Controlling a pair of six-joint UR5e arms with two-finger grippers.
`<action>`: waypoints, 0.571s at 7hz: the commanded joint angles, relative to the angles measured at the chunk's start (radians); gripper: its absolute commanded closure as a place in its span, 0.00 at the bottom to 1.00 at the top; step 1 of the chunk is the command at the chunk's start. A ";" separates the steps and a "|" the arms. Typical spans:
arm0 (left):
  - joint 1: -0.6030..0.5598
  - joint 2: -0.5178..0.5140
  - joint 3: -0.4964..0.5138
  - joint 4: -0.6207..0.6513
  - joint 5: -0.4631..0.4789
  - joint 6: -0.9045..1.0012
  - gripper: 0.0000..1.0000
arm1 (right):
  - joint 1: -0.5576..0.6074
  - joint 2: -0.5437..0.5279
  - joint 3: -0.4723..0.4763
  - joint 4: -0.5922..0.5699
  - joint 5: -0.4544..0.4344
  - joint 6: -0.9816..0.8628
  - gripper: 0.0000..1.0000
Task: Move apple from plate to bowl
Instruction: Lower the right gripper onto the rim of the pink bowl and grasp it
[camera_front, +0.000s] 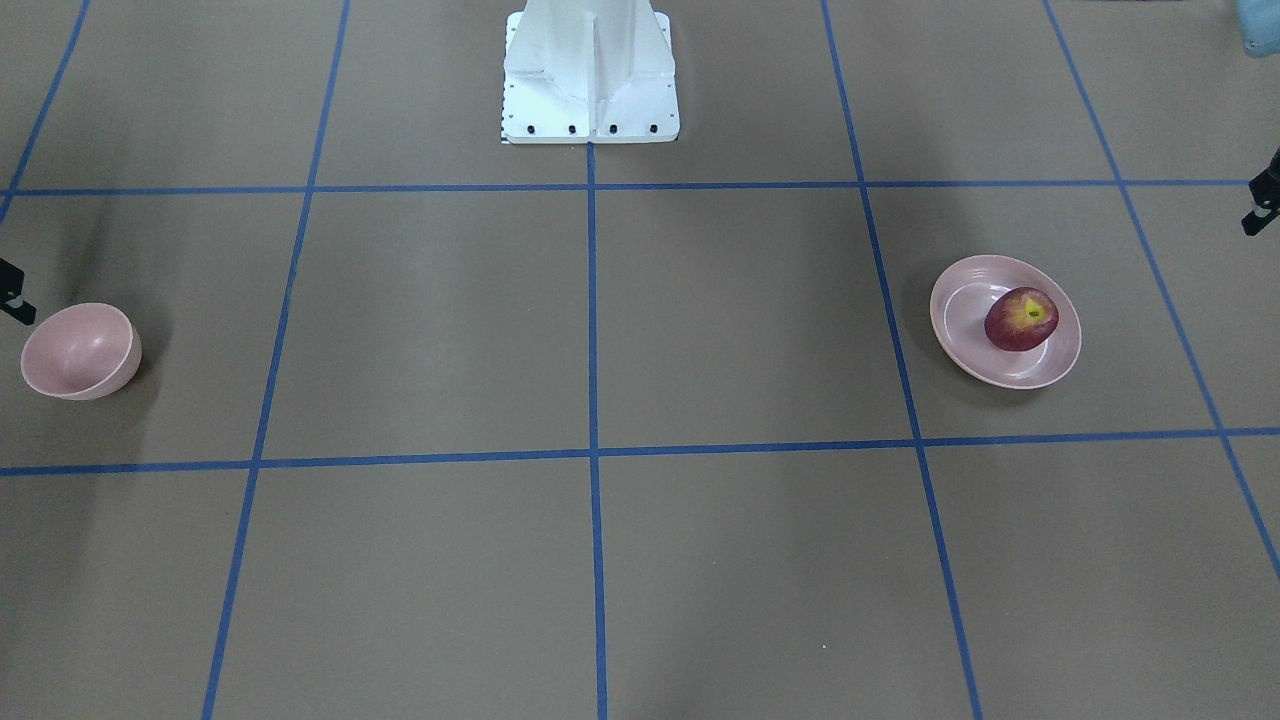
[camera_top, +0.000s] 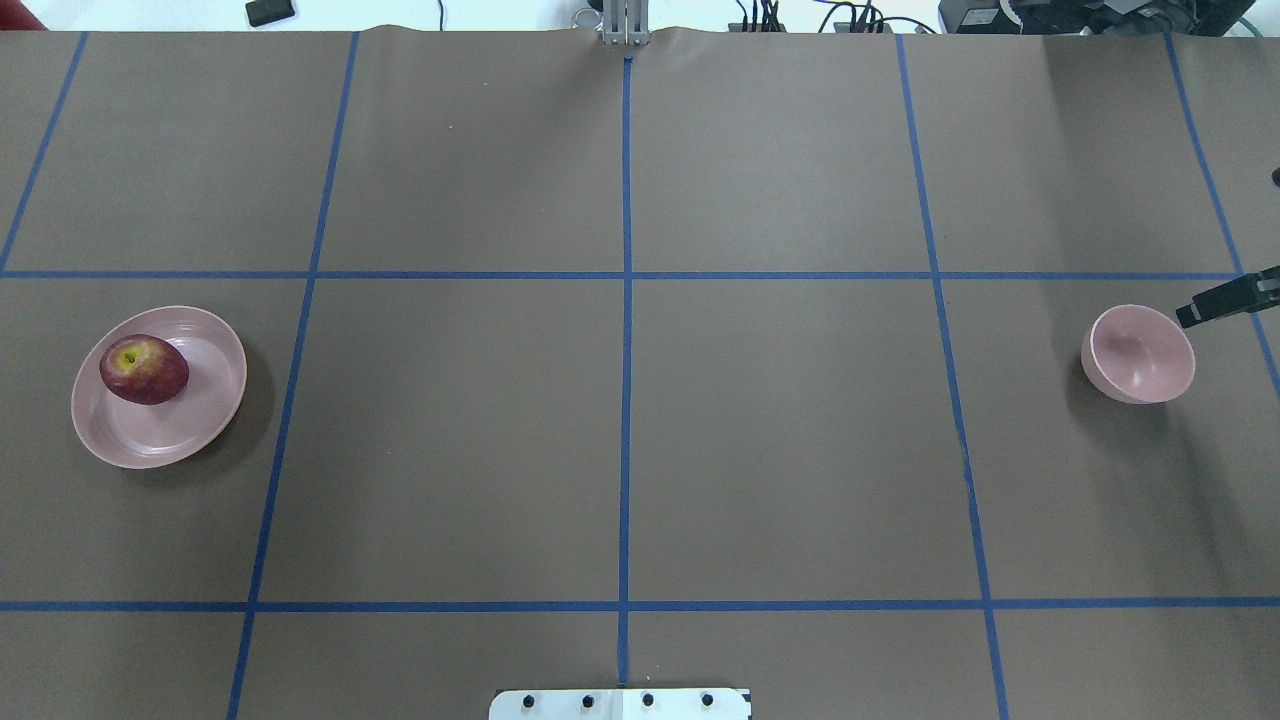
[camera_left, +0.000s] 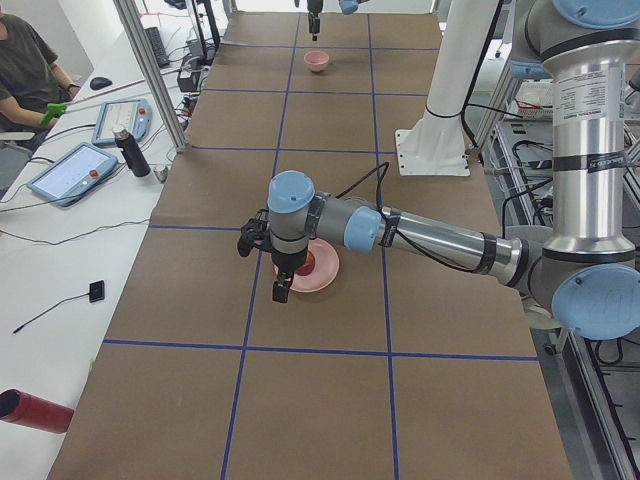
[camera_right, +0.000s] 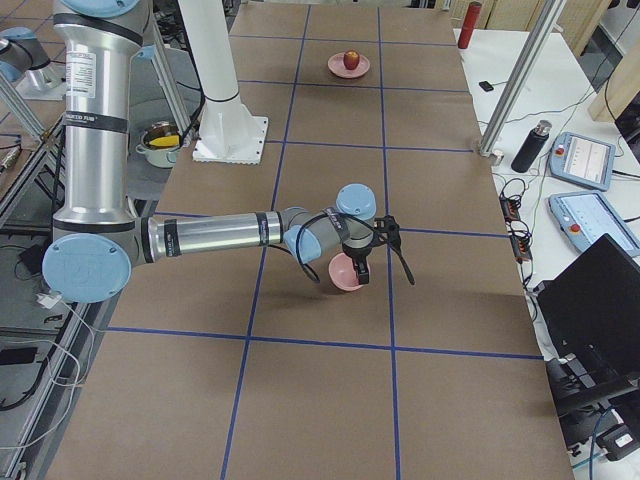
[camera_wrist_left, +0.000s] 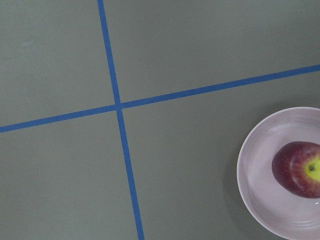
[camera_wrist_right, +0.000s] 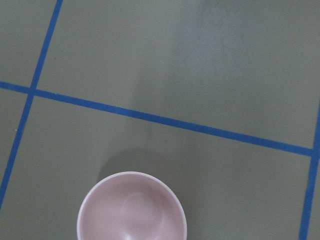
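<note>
Apple (camera_top: 143, 369) is on the plate (camera_top: 195, 420), off-centre, on the side away from the bowl (camera_top: 1140, 352). Plate is near the table's (camera_top: 780, 430) left end, bowl near the right end, with a wide flat stretch of brown paper and blue tape grid (camera_top: 626, 300) between. Left gripper (camera_left: 282, 288) hangs near the plate, right gripper (camera_top: 1228, 299) near the bowl, both on the outboard side. Can't tell finger spread on either. Apple is round and glossy, dishes smooth pink.

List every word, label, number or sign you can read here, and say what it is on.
No text can be read.
Label on the left arm: too small to read.
Label on the right arm: too small.
Pendant screens: blurred.
The apple, plate, bowl: unmarked.
</note>
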 joint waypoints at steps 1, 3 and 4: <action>0.000 0.000 0.009 -0.002 0.001 0.000 0.02 | -0.053 -0.007 -0.043 0.034 -0.017 0.028 0.00; 0.000 0.000 0.008 -0.002 0.000 0.000 0.02 | -0.055 0.072 -0.188 0.046 -0.014 0.041 0.00; 0.000 0.000 0.008 -0.002 0.000 -0.002 0.02 | -0.056 0.093 -0.221 0.048 -0.011 0.040 0.01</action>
